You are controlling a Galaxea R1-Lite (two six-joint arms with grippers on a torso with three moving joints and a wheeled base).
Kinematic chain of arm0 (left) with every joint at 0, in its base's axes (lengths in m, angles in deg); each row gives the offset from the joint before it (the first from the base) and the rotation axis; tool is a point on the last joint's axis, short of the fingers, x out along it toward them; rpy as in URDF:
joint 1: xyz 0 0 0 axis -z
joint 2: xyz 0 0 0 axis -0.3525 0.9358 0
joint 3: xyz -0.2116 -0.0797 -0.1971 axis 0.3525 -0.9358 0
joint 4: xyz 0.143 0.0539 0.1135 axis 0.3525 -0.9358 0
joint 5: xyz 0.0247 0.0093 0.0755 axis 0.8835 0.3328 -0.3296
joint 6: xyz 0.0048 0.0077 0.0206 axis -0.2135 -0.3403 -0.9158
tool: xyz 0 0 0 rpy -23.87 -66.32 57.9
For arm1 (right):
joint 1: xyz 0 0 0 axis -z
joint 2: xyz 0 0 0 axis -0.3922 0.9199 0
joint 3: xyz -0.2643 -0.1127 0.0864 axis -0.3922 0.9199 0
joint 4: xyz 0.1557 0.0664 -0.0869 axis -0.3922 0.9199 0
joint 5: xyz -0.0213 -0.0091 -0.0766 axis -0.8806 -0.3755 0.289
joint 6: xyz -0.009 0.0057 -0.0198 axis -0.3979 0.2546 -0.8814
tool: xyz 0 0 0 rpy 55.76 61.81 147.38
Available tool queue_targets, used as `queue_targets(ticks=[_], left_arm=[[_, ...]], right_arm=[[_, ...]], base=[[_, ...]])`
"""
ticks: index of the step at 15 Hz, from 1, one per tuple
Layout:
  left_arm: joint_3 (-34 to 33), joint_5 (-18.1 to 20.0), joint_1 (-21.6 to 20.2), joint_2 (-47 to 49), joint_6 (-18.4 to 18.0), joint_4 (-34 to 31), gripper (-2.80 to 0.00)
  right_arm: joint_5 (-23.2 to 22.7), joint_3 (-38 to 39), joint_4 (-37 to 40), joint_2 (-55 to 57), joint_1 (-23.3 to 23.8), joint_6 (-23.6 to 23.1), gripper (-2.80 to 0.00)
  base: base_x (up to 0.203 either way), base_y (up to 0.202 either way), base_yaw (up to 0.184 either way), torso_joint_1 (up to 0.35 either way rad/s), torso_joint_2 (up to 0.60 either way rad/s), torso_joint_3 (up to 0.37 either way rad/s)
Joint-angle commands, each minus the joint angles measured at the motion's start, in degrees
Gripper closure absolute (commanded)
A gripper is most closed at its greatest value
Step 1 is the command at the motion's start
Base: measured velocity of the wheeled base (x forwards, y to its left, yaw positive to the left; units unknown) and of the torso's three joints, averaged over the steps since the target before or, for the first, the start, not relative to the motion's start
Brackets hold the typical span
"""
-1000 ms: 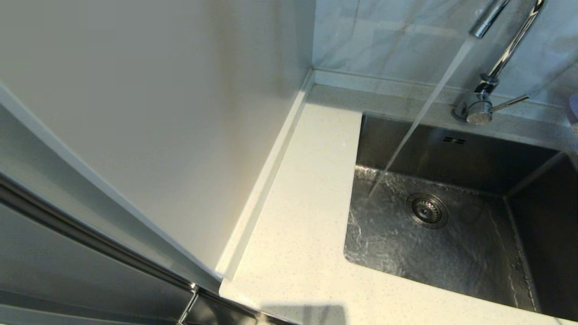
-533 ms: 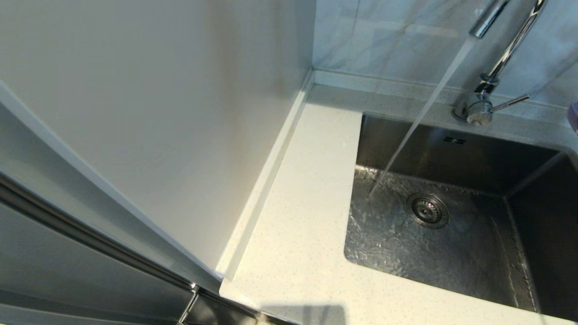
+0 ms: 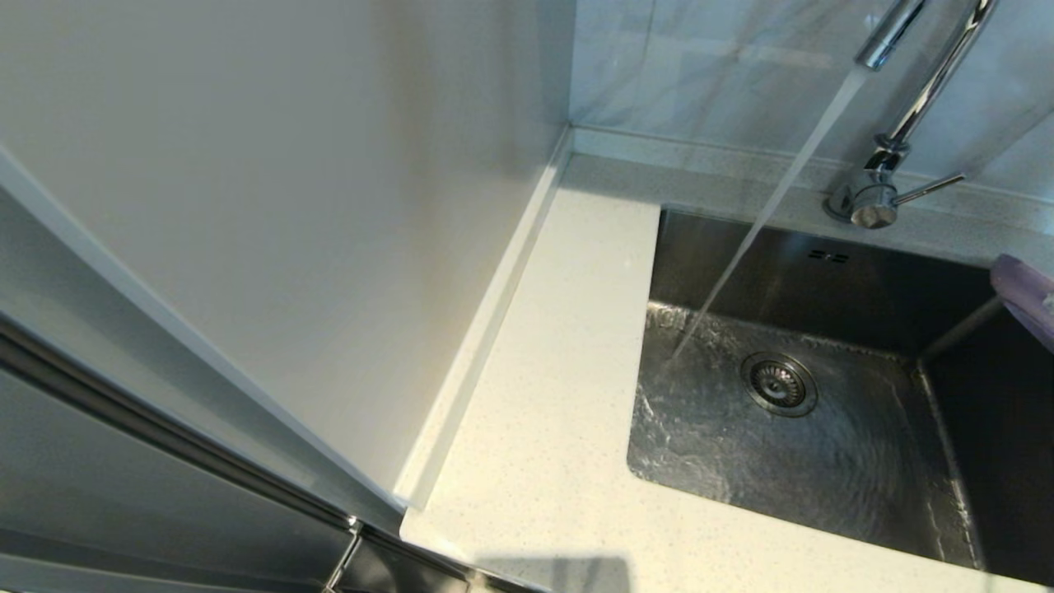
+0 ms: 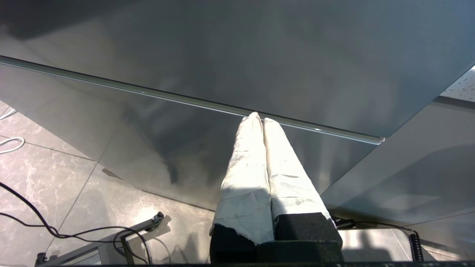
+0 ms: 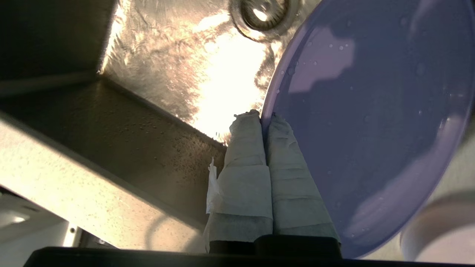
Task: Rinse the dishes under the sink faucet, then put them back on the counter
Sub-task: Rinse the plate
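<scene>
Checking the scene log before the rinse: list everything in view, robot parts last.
Flat round lilac plate: one, lilac, held on edge over the sink, droplets on it.
Brushed stainless-steel sink: one, grey, set in the counter, wet floor.
Round drain strainer: one, metal, sink floor.
Chrome gooseneck faucet: one, shiny, behind the sink, running.
Water stream: one, clear, landing beside the strainer.
Speckled stone counter: one, cream-white, around the sink.
Left gripper: one, white-wrapped, shut, by grey cabinet fronts.
Right gripper: one, white-wrapped, shut on the plate's rim.

Steel, stone and matte lilac at the tap

Brushed steel sink (image 3: 823, 280), wet and rippled; shiny chrome faucet (image 3: 873, 198); speckled stone counter (image 3: 560, 395); matte, droplet-beaded lilac plate (image 5: 371, 122); right gripper (image 5: 264, 115) fingers wrapped in crinkled white tape.
</scene>
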Motion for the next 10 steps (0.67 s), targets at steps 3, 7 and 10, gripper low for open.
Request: queue_targets(ticks=[3,7,10], left_arm=[[0.0,0.02,-0.01,0.0,0.0,-0.02,0.0],[0.0,0.02,-0.01,0.0,0.0,-0.02,0.0],[0.0,0.02,-0.01,0.0,0.0,-0.02,0.0]], right_arm=[[-5.09,0.02,0.3,-1.62,-0.51,-5.87,0.0],[-13.57,0.1,1.61,-1.75,-1.34,-9.87,0.0],[-21.34,0.17,6.33,-2.18,-1.57,-18.21,0.0]], base=[[0.0,0.0,0.0,0.0,0.0,0.0],[0.0,0.0,0.0,0.0,0.0,0.0],[0.0,0.0,0.0,0.0,0.0,0.0]])
